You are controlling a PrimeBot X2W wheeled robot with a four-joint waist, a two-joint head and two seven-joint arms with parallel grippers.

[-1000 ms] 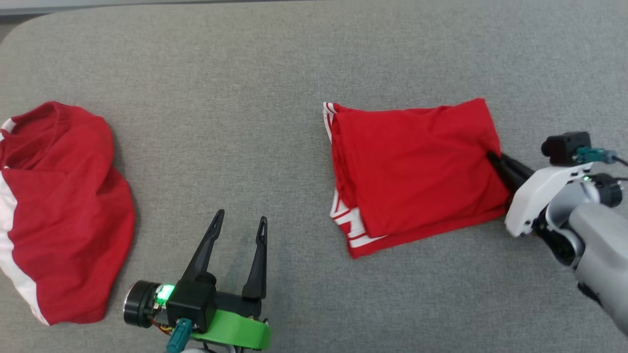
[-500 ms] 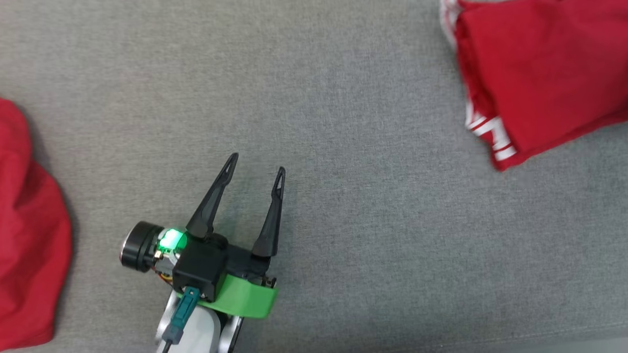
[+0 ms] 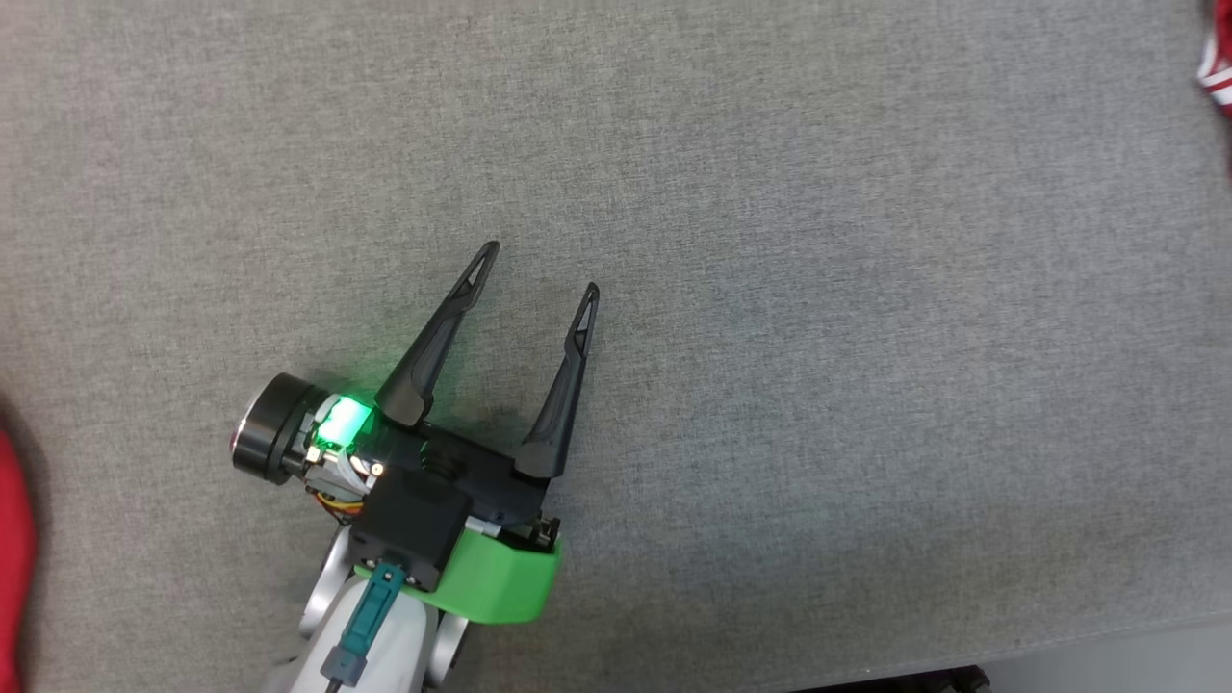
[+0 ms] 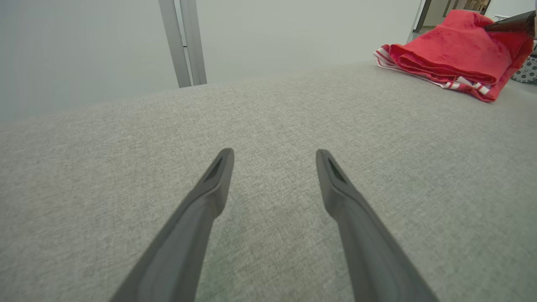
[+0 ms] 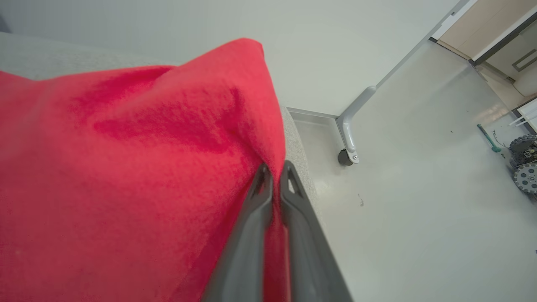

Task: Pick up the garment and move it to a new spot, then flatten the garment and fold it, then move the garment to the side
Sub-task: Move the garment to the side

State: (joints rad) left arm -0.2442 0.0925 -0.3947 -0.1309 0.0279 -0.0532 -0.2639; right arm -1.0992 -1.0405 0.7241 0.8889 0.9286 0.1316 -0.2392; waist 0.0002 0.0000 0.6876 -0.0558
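The folded red garment [image 4: 451,58] is seen at two o'clock from the left gripper [image 4: 275,155], well apart from it, beside an edge of the grey padded surface [image 3: 818,289]. A fold of it is pinched between the closed fingers of the right gripper [image 5: 277,167], so the right arm is judged the nearer one for the move aside. In the left wrist view the garment's long axis is laid roughly from nine to three o'clock. The left jaws are spread wide, with nothing held.

Robotics lab or test room: grey fabric-topped table [image 3: 770,192], bare pale floor [image 5: 419,218], blank wall [image 5: 168,21], loose wheeled hardware [image 5: 525,170].
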